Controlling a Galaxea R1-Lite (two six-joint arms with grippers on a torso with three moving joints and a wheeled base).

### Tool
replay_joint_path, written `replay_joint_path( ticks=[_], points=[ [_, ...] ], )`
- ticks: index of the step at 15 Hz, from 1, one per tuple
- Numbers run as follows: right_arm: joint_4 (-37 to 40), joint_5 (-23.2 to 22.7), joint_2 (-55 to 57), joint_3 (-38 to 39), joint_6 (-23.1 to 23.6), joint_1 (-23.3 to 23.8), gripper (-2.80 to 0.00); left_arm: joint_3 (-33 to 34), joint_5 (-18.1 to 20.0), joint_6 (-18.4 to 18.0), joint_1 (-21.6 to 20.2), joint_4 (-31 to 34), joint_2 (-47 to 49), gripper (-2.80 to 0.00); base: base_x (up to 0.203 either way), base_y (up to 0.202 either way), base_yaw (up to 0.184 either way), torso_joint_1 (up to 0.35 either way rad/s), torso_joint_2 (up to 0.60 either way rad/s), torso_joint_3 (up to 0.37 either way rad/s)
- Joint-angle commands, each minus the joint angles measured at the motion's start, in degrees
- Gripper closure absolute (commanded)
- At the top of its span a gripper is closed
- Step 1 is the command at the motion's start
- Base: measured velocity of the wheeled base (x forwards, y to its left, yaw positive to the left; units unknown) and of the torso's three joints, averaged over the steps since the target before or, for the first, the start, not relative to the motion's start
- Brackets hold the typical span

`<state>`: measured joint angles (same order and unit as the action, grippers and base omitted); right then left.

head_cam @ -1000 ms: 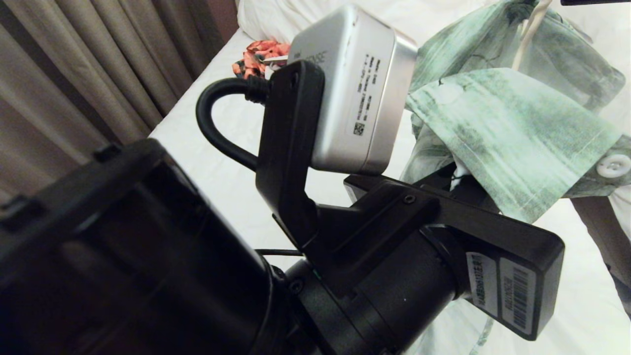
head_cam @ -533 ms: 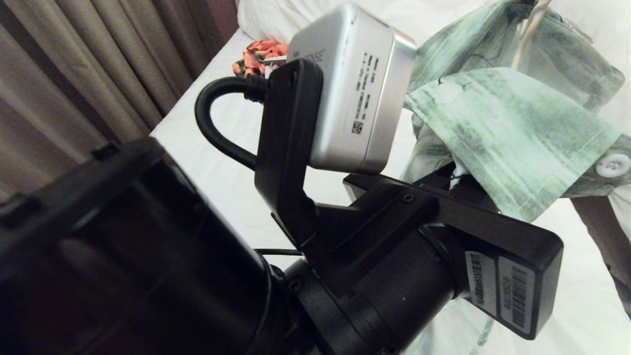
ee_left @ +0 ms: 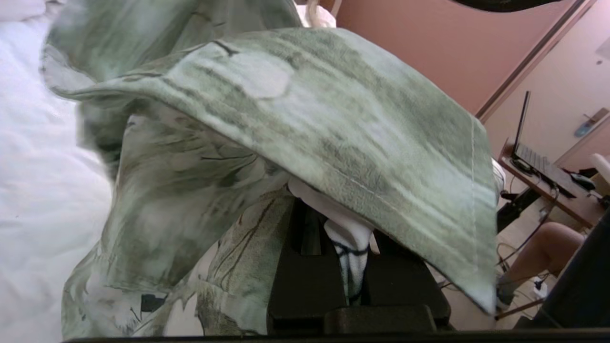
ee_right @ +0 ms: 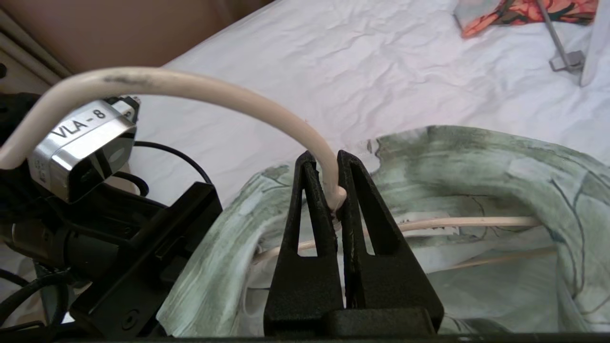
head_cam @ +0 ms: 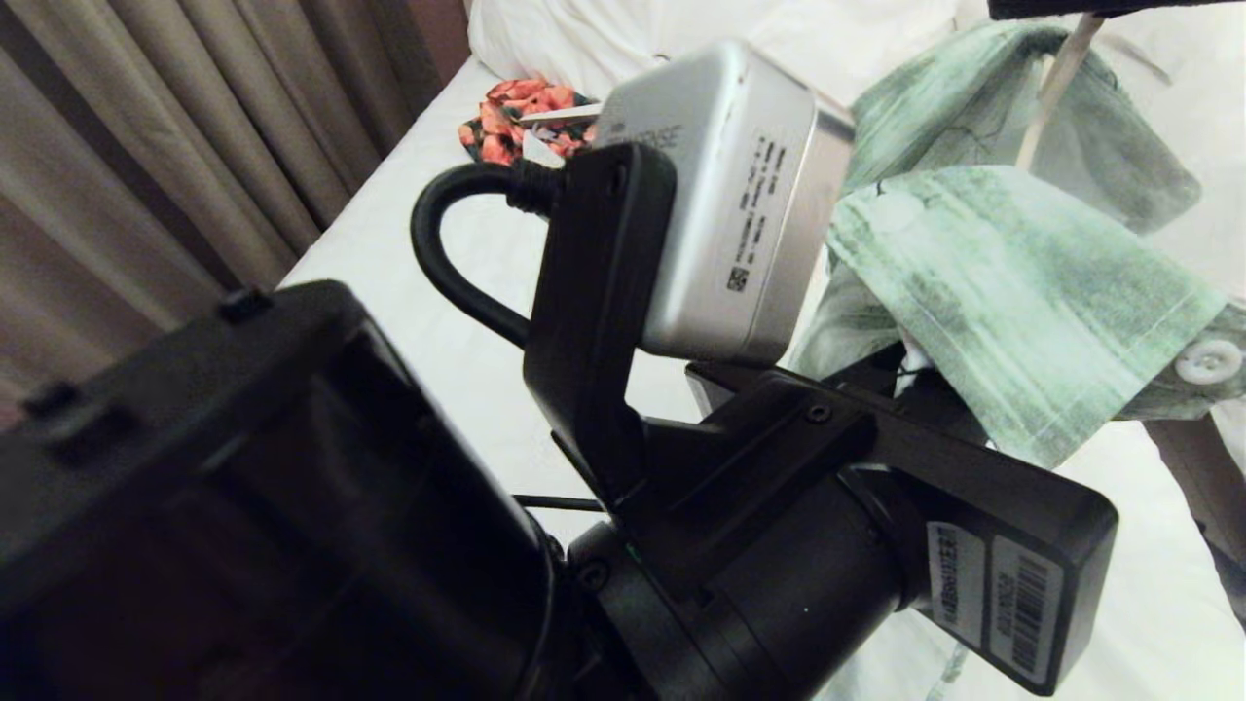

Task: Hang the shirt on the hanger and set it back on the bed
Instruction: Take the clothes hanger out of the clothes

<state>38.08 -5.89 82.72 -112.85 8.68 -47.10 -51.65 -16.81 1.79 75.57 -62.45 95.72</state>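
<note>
Item: my right gripper (ee_right: 333, 190) clamps thin cream wire hanger (ee_right: 200, 90) neck, steadying it; left gripper (ee_left: 350, 267) pinches green-white floral shirt (ee_left: 305, 119) fabric, probably the collar.

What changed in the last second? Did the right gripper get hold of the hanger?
Yes. The right gripper has shut on the hanger, clamping the base of its hook, where it was open a second ago. In the head view the left arm's wrist camera and the shirt sit slightly lower and further right. Unchanged: the left gripper stays shut on the shirt's fabric, and the orange-red garment lies on the bed.
</note>
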Motion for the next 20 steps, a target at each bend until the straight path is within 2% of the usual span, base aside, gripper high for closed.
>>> replay_joint_path(
  ticks=[1, 4, 7, 11, 12, 18, 20],
  points=[
    [0.15, -0.05, -0.54, 0.08, 0.02, -0.09, 0.0, -0.2, -0.24, 0.05, -0.07, 0.38, -0.18, 0.0, 0.0, 0.0, 0.0, 0.0, 0.0, 0.0],
    [0.24, 0.83, -0.79, 0.08, 0.02, -0.16, 0.0, -0.29, -0.32, -0.03, -0.16, 0.67, -0.1, 0.0, 0.0, 0.0, 0.0, 0.0, 0.0, 0.0],
    [0.24, 1.14, -1.07, 0.26, 0.02, -0.18, 0.0, -1.22, -0.76, 0.04, -0.55, 4.86, -0.51, 0.0, 0.0, 0.0, 0.0, 0.0, 0.0, 0.0],
    [0.24, 1.23, -1.07, 0.35, 0.02, -0.18, 0.0, -1.08, -0.94, -0.05, -1.04, 5.18, -0.62, 0.0, 0.0, 0.0, 0.0, 0.0, 0.0, 0.0],
    [0.24, 1.23, -1.07, 0.4, 0.02, -0.18, 0.0, -1.08, -1.03, -0.21, -1.21, 5.85, -0.58, -2.8, 0.0, 0.0, 0.0, 0.0, 0.0, 0.0],
    [-0.11, 2.8, -0.34, 0.35, 0.02, -0.09, 0.0, -1.07, -0.75, -0.23, -1.51, 5.85, -2.87, -2.8, 0.0, 0.0, 0.0, 0.0, 0.0, 0.0],
    [-2.5, 4.64, 0.01, 0.35, 0.02, -0.09, 0.0, -0.99, -0.61, -0.38, -2.0, 5.96, -4.61, -2.8, 0.0, 0.0, 0.0, 0.0, 0.0, 0.0]
  ],
)
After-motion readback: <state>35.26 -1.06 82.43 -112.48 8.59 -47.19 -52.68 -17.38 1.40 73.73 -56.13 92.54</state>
